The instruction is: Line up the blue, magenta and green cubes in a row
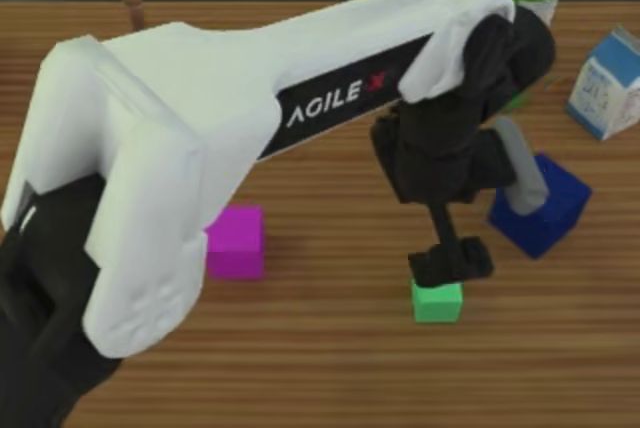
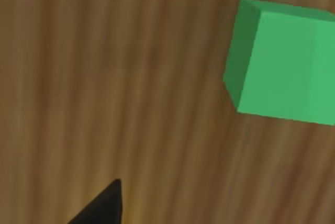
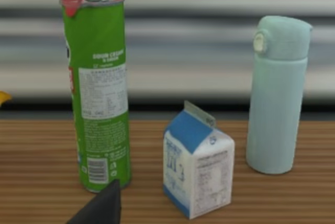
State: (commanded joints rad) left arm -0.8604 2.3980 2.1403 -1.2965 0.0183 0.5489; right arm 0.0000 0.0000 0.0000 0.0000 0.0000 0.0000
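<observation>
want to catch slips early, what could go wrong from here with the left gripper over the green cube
1. The left gripper sits at the green cube's far edge, not centred, so closing may nudge or tip it.
2. The blue cube lies close by at an angle; the arm could bump it.
3. The magenta cube is partly hidden under the arm in the top view, making alignment harder to judge.

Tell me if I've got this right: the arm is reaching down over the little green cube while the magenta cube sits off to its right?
Not quite. In the top view the magenta cube sits to the left of the green cube, not the right. The left gripper does hang just over the green cube.
</observation>
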